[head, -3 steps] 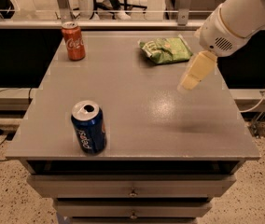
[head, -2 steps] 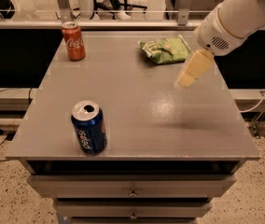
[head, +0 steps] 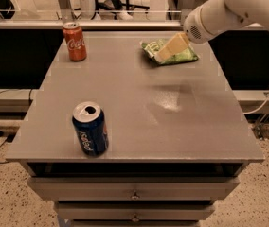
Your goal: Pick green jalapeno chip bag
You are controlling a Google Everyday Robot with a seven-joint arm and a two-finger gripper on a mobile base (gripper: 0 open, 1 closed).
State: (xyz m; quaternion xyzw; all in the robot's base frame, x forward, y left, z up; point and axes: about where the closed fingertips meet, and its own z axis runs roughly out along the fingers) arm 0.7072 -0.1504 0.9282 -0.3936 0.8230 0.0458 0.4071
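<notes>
The green jalapeno chip bag (head: 179,55) lies flat at the far right of the grey table (head: 139,108), light green with darker edges. My gripper (head: 165,54), cream-coloured at the end of the white arm (head: 224,11), hangs over the bag's middle and hides part of it. It points down and left from the upper right. I cannot tell if it touches the bag.
A red Coca-Cola can (head: 75,41) stands at the far left corner. A blue Pepsi can (head: 91,128) stands near the front left edge. Drawers (head: 134,193) sit under the tabletop. A railing runs behind the table, and cables lie on the floor at the left, while a white one hangs at the right.
The gripper has moved farther back and left from over the bare table right of the bag to over the bag itself. The bag and cans have not moved.
</notes>
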